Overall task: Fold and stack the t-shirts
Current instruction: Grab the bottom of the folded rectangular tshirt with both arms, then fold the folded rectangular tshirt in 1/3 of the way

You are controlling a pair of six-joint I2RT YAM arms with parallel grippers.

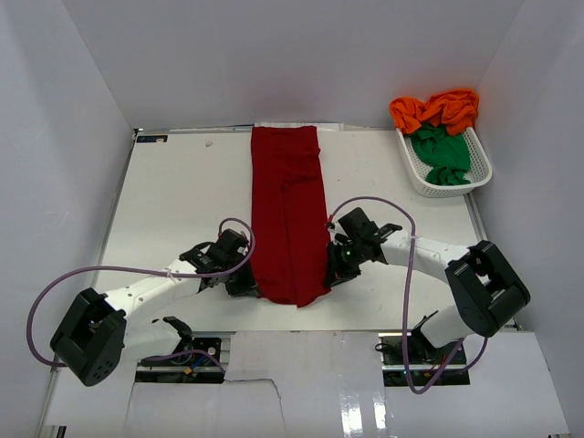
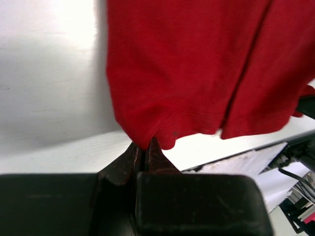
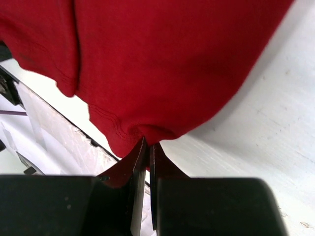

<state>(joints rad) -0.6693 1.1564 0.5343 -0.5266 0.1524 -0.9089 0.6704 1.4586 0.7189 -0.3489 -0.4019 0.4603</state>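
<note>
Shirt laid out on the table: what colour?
Dark red shirt, plain; top external view shows it best.

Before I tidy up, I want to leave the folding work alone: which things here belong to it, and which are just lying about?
Job: red shirt, its near corners pinched by the left gripper and right gripper; orange shirt; green shirt.
Lying about: basket holding the orange and green ones; dark sticker at the table's far left corner.

A robotics lab test cell: bare white walls [image 1: 274,55] enclose a white table [image 1: 182,182], purple cables [image 1: 100,268] looping beside it
</note>
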